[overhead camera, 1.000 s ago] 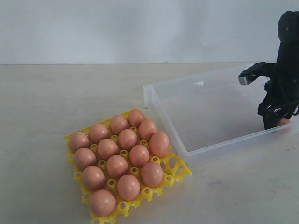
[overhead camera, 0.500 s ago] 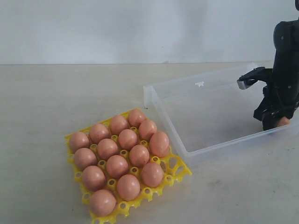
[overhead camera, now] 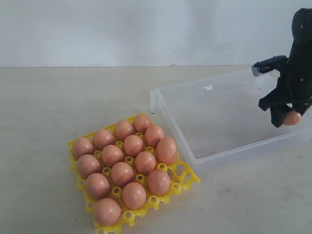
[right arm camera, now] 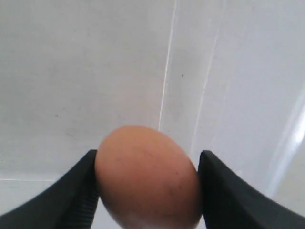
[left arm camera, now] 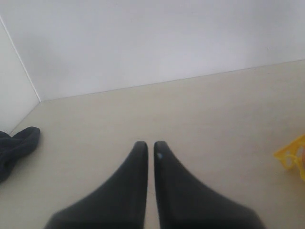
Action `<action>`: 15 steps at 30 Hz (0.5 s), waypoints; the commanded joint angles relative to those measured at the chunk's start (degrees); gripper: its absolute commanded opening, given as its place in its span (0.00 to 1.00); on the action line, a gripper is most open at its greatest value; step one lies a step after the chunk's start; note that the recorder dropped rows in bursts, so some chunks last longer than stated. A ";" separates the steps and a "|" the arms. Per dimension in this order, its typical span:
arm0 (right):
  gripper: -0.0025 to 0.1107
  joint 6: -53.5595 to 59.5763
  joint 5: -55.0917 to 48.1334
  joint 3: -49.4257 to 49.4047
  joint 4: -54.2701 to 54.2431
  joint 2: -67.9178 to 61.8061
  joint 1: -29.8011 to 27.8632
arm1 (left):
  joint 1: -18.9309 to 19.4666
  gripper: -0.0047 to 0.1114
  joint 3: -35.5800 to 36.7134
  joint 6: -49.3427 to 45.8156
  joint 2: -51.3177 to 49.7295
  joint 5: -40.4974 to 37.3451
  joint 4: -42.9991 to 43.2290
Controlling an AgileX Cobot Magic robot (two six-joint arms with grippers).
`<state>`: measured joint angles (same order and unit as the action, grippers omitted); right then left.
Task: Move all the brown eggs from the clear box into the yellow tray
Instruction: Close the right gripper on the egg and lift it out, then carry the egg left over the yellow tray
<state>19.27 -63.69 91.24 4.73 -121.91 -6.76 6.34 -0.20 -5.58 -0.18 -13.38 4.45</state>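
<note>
R gripper (right arm camera: 148, 193) pinches one brown egg (overhead camera: 292, 118) btwn its pads, lifted over the right end of the clear box (overhead camera: 195, 151); yellow tray (overhead camera: 187, 178) sits well apart. Risk: smooth shell slips during the long carry. Only the wrist cam shows the grip is centred. L gripper (left arm camera: 150, 149) closed, empty

brown eggs (overhead camera: 132, 145): 16 (15 together, 1 apart) | yellow tray (overhead camera: 187, 179): 1 | clear box (overhead camera: 214, 158): 1
</note>
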 commanded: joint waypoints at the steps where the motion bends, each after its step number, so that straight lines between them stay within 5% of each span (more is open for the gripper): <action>1: 0.02 -1.39 1.53 0.11 -3.15 5.33 -0.11 | -0.27 0.08 0.20 0.18 0.18 0.09 -0.11; 8: 0.02 -1.16 -0.74 0.11 -16.55 9.07 -0.11 | -0.27 0.08 0.20 0.18 0.18 0.09 -0.11; 15: 0.02 -0.61 7.42 -0.09 -22.83 19.66 1.21 | -0.27 0.08 0.20 0.18 0.18 0.09 -0.11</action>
<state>18.28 -60.14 91.24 -16.96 -107.18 -6.50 6.34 -0.20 -5.58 -0.18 -13.38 4.45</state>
